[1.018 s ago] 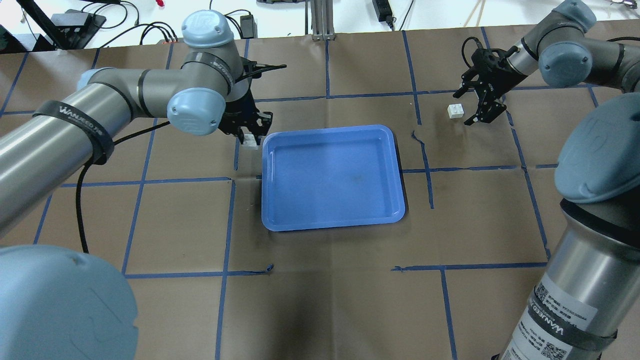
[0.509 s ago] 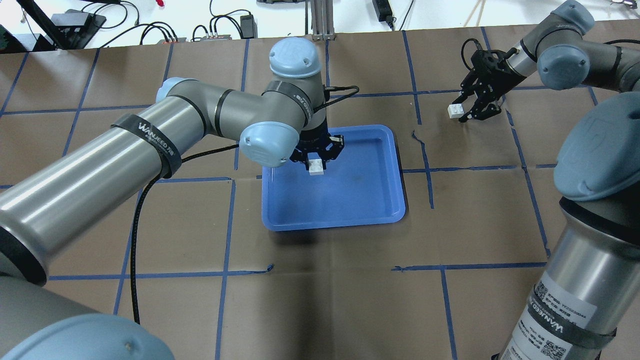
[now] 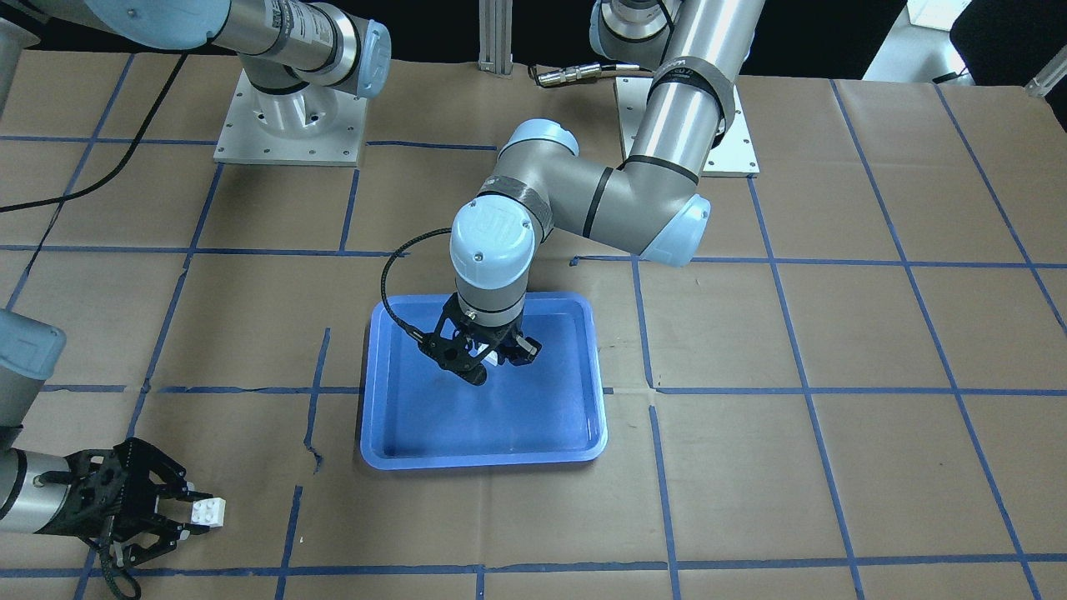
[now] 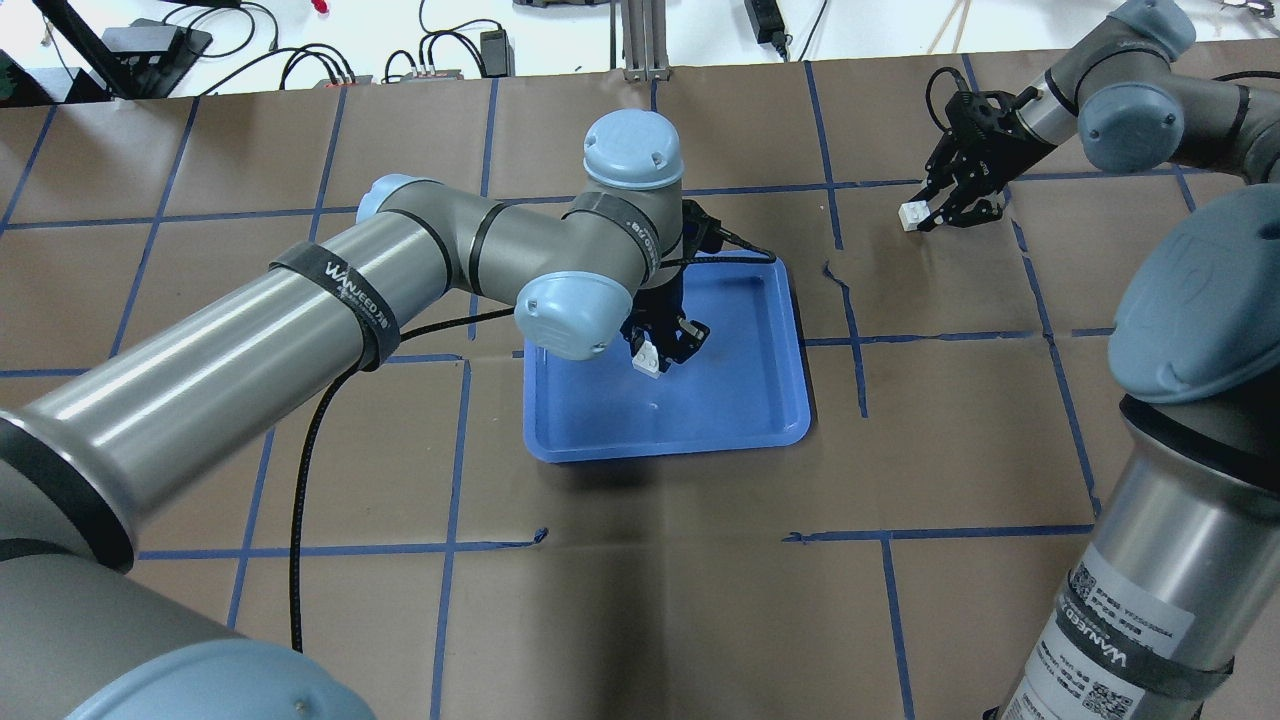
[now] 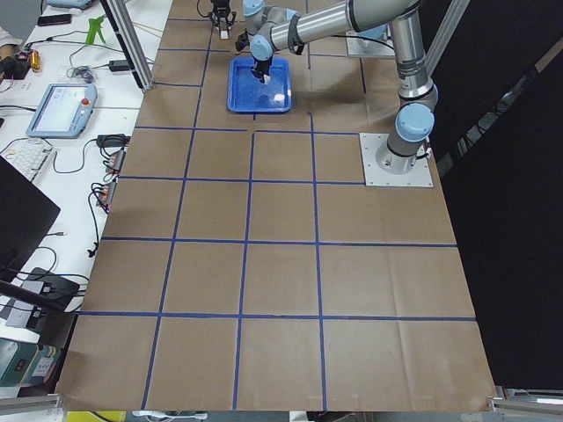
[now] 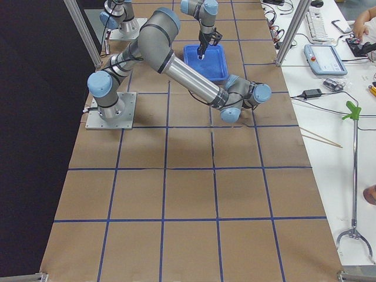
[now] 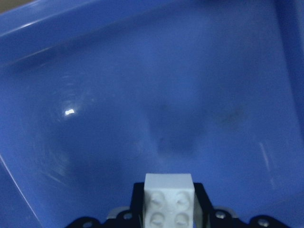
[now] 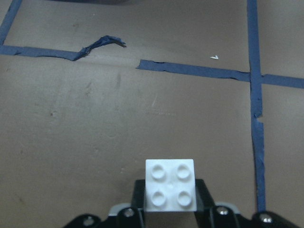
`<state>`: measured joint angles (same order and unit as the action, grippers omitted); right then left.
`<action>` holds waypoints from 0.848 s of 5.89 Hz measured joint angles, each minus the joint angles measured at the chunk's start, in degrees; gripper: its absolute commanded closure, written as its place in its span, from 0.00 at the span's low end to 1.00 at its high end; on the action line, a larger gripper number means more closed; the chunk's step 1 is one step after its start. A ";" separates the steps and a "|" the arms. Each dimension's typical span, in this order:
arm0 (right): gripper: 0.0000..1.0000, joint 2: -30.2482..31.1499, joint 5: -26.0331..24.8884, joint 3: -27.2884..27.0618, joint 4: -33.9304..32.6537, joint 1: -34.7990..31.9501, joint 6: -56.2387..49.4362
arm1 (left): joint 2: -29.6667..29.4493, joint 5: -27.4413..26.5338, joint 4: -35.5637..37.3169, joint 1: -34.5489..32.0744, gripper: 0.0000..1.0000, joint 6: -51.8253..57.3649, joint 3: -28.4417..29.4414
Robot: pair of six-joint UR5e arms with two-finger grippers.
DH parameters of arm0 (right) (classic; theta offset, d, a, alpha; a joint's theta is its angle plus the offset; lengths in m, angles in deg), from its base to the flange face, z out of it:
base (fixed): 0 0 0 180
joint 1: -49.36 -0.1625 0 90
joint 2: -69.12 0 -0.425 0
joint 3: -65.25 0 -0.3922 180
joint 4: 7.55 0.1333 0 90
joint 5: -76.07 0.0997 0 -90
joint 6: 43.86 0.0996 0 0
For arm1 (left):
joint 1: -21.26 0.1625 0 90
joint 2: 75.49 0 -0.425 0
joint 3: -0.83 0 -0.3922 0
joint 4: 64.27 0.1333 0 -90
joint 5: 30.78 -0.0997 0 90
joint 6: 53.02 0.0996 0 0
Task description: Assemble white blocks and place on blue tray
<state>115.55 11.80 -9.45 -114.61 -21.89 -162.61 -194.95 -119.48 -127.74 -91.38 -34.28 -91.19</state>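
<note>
The blue tray (image 4: 740,400) lies flat near the middle of the table (image 4: 640,600), which is covered in brown paper crossed by blue tape lines. The parts of its floor that show are bare.

Over the tray's inner area, near the middle in the overhead view, hangs the left white block (image 4: 648,357), a small brick with four round studs. The left pincer (image 4: 655,355) is clamped on it, one finger against each side. The left wrist camera shows the studded face of this block (image 7: 169,197) turned toward the lens, with the tray's blue floor (image 7: 142,95) behind it. The block hangs clear of the floor. From across the table, the left arm reaches down into the tray (image 3: 533,425), and only a sliver of white shows inside its pincer (image 3: 488,360).

Well apart from the tray, past its far right corner, the right white block (image 4: 911,214) sits in the right pincer (image 4: 925,215), whose fingers are closed against its two sides. The right wrist camera shows its four studs (image 8: 171,184) facing the lens, above brown paper and a strip of blue tape (image 8: 254,95). The view from across the table shows the same block (image 3: 207,511) at the tips of the right pincer (image 3: 187,512), near the table's edge.
</note>
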 measured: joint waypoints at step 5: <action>0.78 13.51 -0.15 -8.08 1.16 -0.23 8.95 | -0.55 -1.61 6.78 -0.04 0.80 45.41 -1.97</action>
<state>129.05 11.64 -17.52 -113.45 -22.12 -153.66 -195.50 -121.09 -120.97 -91.42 11.14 -93.16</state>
